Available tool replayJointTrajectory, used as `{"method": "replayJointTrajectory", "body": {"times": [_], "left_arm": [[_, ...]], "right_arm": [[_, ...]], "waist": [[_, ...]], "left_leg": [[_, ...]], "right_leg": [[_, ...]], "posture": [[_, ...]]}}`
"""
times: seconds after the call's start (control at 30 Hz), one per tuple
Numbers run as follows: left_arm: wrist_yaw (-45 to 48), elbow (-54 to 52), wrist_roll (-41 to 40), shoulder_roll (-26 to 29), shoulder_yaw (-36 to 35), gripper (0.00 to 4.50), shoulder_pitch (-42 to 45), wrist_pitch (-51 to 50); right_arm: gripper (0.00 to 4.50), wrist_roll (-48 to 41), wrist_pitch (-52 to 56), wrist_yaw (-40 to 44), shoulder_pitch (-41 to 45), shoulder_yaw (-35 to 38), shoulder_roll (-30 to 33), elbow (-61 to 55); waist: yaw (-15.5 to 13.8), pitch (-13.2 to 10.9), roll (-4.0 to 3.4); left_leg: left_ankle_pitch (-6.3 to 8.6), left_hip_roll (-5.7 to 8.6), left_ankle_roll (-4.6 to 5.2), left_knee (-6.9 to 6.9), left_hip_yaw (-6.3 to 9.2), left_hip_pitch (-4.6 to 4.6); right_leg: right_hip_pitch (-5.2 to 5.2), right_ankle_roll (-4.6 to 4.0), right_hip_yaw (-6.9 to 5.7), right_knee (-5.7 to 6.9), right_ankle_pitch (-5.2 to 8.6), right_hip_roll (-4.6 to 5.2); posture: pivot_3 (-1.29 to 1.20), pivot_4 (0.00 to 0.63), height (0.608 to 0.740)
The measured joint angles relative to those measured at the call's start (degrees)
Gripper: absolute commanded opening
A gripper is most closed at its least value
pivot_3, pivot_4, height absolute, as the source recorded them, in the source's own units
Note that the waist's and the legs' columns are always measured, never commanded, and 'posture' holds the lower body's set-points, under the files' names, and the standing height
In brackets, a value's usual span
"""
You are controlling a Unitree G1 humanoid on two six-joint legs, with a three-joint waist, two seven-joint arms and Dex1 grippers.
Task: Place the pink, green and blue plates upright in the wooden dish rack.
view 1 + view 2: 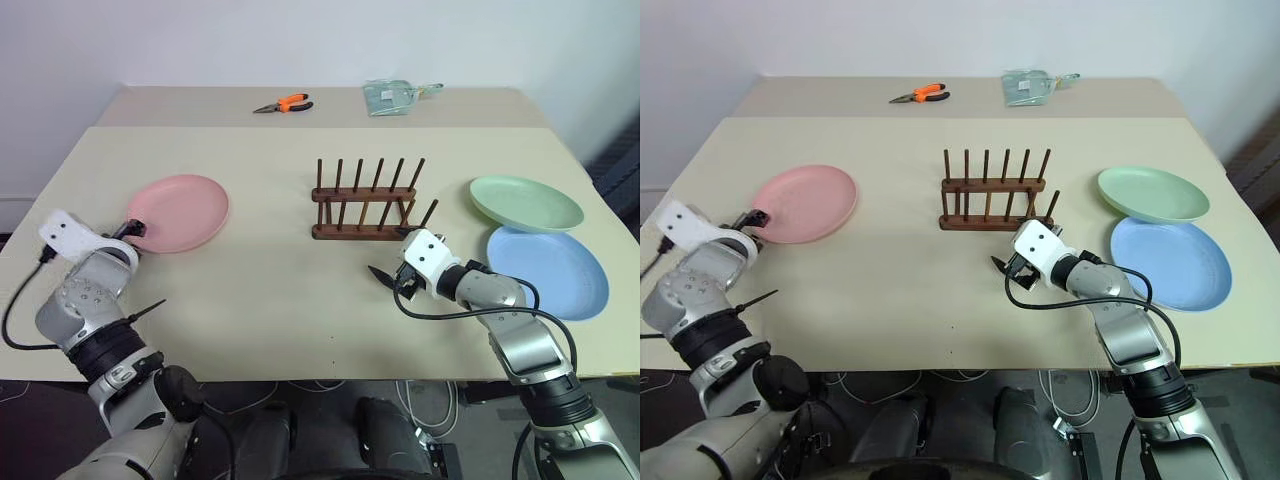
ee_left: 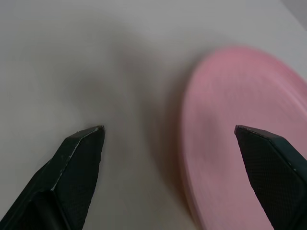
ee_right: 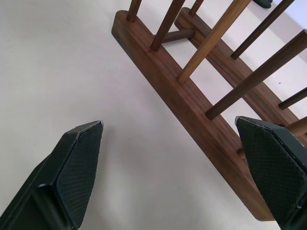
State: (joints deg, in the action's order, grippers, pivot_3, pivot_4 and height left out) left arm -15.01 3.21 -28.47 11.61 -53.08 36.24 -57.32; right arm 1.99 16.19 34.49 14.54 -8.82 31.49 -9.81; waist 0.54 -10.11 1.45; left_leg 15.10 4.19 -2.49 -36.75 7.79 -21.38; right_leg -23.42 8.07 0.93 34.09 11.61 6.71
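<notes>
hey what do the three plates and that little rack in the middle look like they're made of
The pink plate, green plate and blue plate look like matte plastic, possibly melamine: flat even colour, no glare, thin rims. That is a guess from the look alone. The dish rack is clearly wood: dark brown with visible grain on the base rail and round dowel pegs, smooth satin finish.

Looks like a robot test lab or workshop rather than a home. Bare white walls (image 1: 300,40), two plain beige tables (image 1: 300,300) pushed together, orange-handled pliers (image 1: 284,103) and a translucent teal dustpan (image 1: 392,97) left on the far one, loose cables (image 1: 430,400) trailing on the dark floor beneath.
</notes>
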Motion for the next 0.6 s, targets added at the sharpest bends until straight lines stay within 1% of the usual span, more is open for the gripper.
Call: {"method": "replayJointTrajectory", "body": {"times": [0.03,0.2,0.23,0.3,0.43,0.5,0.6], "left_arm": [[-0.02,0.03,-1.38,-0.28,-0.31,3.16,0.22,-0.42],[-0.01,3.89,-5.17,-0.75,-0.22,0.48,1.08,-0.63],[-0.09,4.67,-5.61,-0.73,-0.1,0.05,1.44,-0.31],[1.71,4.99,-5.97,-0.49,2.24,0.05,1.68,0.96],[9.85,2.12,-5.4,0.28,12.98,0.05,1.56,5.77],[14.53,-1.24,-4.81,1.52,19.44,0.05,2.09,8.71],[18.94,-5.11,-4.52,2.35,26.63,0.05,5.42,11.65]], "right_arm": [[4.5,0.03,-0.16,0.0,-0.01,0.0,0.0,0.0],[4.5,0.21,-0.21,-0.34,-0.45,0.1,0.01,-0.28],[4.5,0.14,-0.02,-0.28,-0.66,0.14,0.04,-0.6],[4.5,-0.83,1.46,0.4,-0.85,0.54,0.07,-2.38],[4.5,-2.0,3.05,2.41,0.22,1.11,1.65,-7.1],[4.5,0.39,1.72,2.33,3.45,0.55,2.83,-8.7],[4.5,4.21,-1.09,1.85,9.52,-1.08,3.14,-9.96]], "waist": [[-0.01,0.0,0.0],[0.08,-0.01,0.01],[0.05,-0.02,0.03],[-0.02,-0.03,0.04],[-0.02,-0.09,0.13],[0.14,-0.11,0.12],[0.26,-0.11,0.12]], "left_leg": [[0.0,0.0,-0.01,0.0,0.0,0.0],[0.0,0.0,-0.01,0.0,-0.02,0.0],[0.0,0.0,-0.02,0.0,-0.01,-0.01],[0.0,0.02,-0.02,0.0,-0.03,-0.02],[-0.01,0.02,-0.03,-0.01,-0.04,-0.06],[-0.01,0.01,-0.03,0.0,-0.1,-0.05],[-0.01,-0.02,-0.04,0.07,-0.1,-0.03]], "right_leg": [[0.0,0.0,-0.01,0.0,0.0,0.0],[-0.01,-0.09,0.0,0.0,-0.05,-0.01],[-0.01,-0.09,0.0,0.0,-0.06,-0.01],[0.0,-0.1,0.01,-0.02,-0.06,0.0],[-0.01,-0.11,0.0,-0.05,-0.06,0.0],[-0.04,-0.11,0.04,-0.04,-0.07,0.0],[-0.05,-0.1,0.04,-0.05,-0.05,-0.01]], "posture": [[0.0,0.15,0.74],[0.0,0.15,0.74],[0.0,0.15,0.74],[0.0,0.15,0.74],[0.0,0.15,0.74],[0.0,0.15,0.74],[0.0,0.15,0.74]]}}
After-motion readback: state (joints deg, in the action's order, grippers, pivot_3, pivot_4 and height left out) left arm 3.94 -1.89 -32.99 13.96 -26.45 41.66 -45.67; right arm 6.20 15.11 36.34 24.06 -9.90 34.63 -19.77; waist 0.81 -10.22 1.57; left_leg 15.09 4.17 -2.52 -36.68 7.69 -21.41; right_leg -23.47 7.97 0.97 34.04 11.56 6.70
